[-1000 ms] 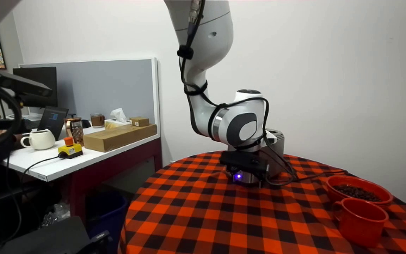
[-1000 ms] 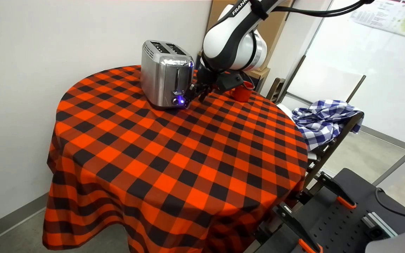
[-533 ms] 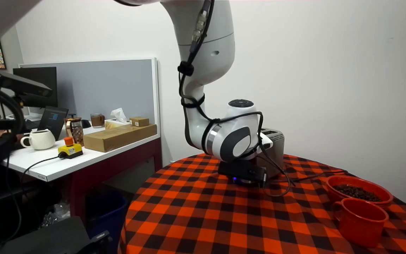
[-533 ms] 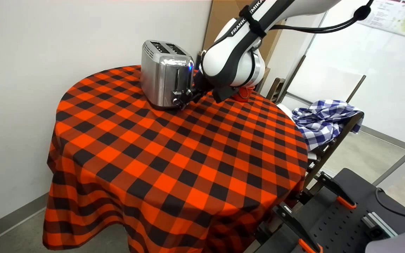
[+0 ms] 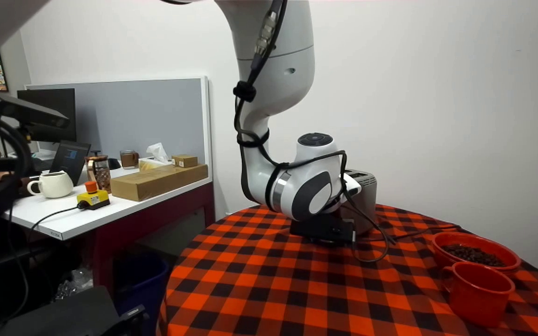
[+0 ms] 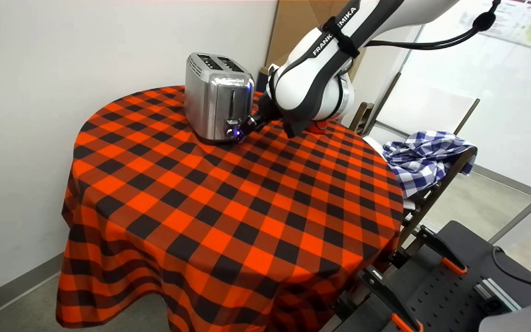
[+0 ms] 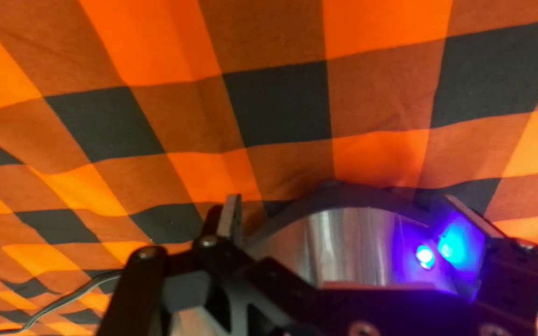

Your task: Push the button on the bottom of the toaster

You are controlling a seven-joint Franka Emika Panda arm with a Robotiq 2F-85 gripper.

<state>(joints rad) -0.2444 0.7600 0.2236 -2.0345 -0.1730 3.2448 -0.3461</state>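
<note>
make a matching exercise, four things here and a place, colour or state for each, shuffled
Things:
1. toaster
2. gripper
3. red bowl
4. red mug

Clues:
A. holding small dark pieces
B. partly in front of the red bowl, in an exterior view
C. shiny silver
D. jaws apart, at the toaster's lower front

Pairs: 1-C; 2-D; 3-A; 4-B
</note>
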